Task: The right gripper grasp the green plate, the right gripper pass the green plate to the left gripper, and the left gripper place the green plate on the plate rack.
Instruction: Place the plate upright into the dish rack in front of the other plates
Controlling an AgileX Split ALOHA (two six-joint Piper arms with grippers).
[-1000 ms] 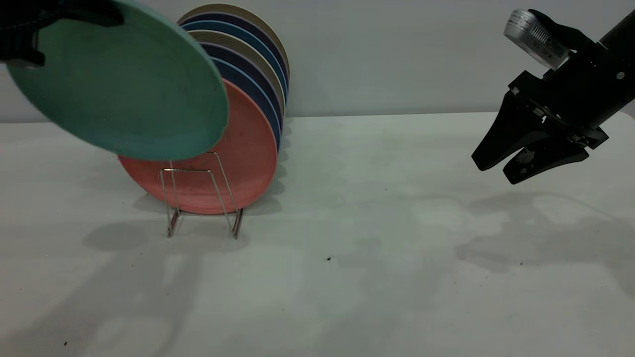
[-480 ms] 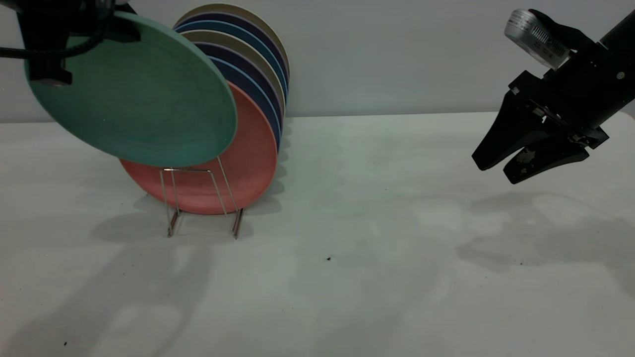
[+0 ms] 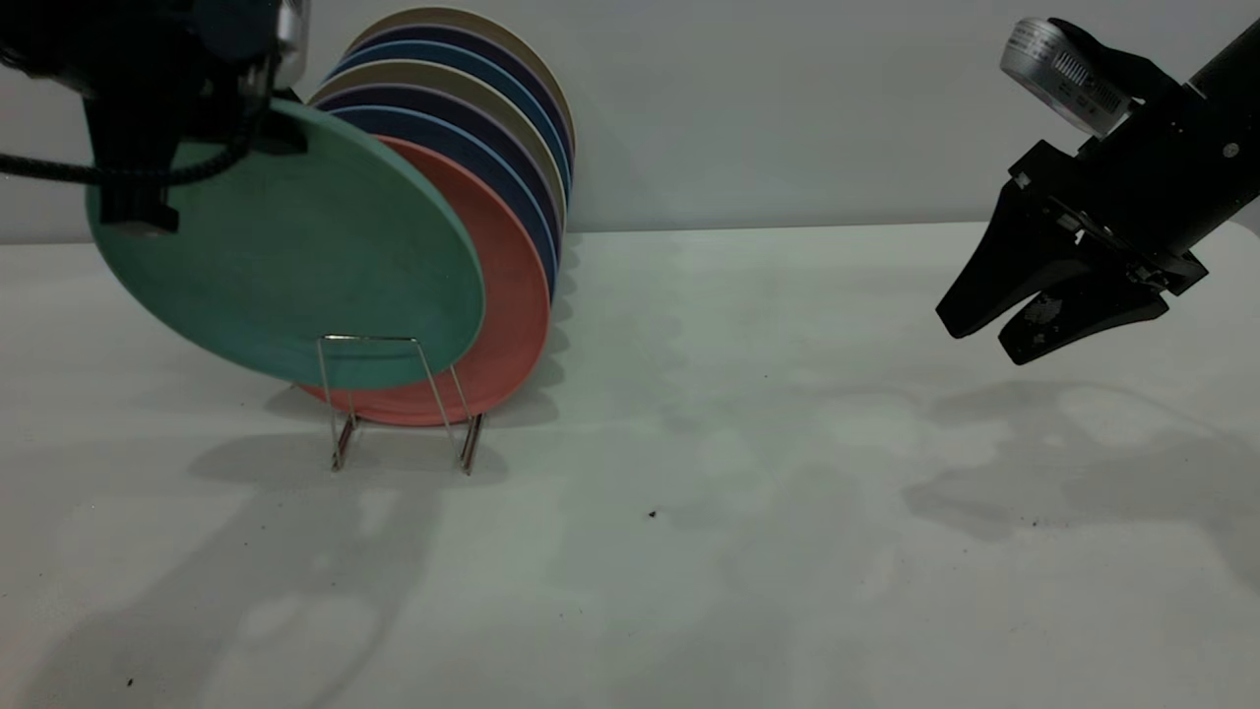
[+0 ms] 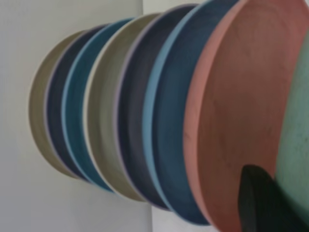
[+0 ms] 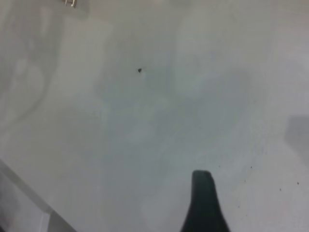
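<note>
**Green plate nearing its slot at the front of the rack**

The left gripper (image 3: 187, 98) is clamping the top rim of the green plate (image 3: 295, 256) and holding it tilted just in front of the salmon-pink plate (image 3: 512, 295), its lower edge hanging behind the front wire loop of the plate rack (image 3: 394, 399) and not yet seated. Behind the pink one, a row of dark blue and beige plates (image 3: 492, 108) is filling the rest of the rack. In the left wrist view, a black fingertip (image 4: 263, 203) is showing beside the green surface (image 4: 297, 145). To finish well, the arm should probably be lowering the plate's bottom edge between the wires, bringing it more upright so it leans on its pink neighbour without knocking it, and letting go only once the rim is resting. The right gripper (image 3: 984, 335) is hovering, fingers wide apart and empty, well off to the right above the table (image 3: 738, 473).
</note>
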